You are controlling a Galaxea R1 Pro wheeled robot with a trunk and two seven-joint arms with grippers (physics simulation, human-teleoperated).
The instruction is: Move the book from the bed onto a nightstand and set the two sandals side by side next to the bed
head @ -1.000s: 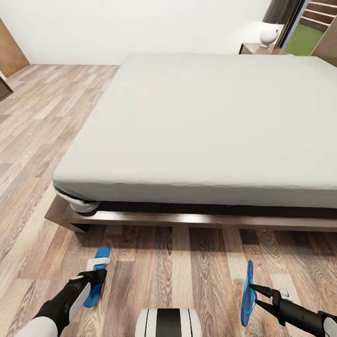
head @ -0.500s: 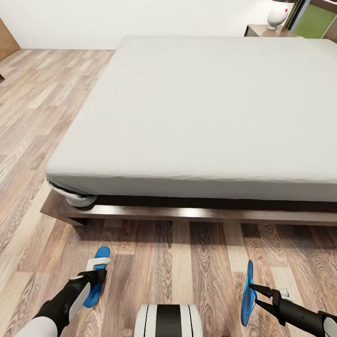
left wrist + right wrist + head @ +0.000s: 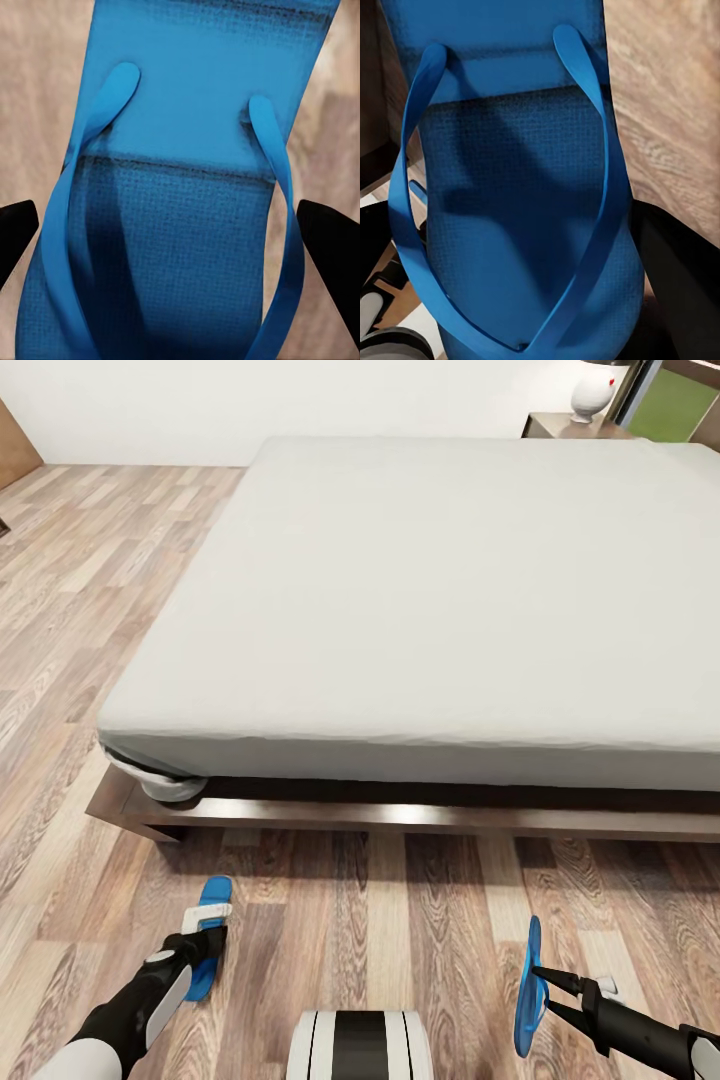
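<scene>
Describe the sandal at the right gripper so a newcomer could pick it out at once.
Start at the bed and drop to the wood floor in front of its frame. The right gripper holds a blue sandal there. It stands up on edge, whereas the other sandal, held in the left gripper, is tilted.

This is a bedroom in a home. A large low bed (image 3: pixel 430 610) takes up most of the head view: a plain light grey mattress on a dark brown wooden platform frame (image 3: pixel 400 818), with the sheet bunched at the near left corner. The floor (image 3: pixel 90 660) is light wood plank, running up to a plain white wall (image 3: pixel 300 400) behind the bed. At the far right corner of the bed stands a dark brown nightstand (image 3: pixel 565 427) with a white rounded lamp base (image 3: pixel 592 390) on it. Beside that, a dark-framed window (image 3: pixel 675 400) shows green outside. A pair of bright blue sandals (image 3: pixel 208 935) near the bed adds to the domestic look.
</scene>
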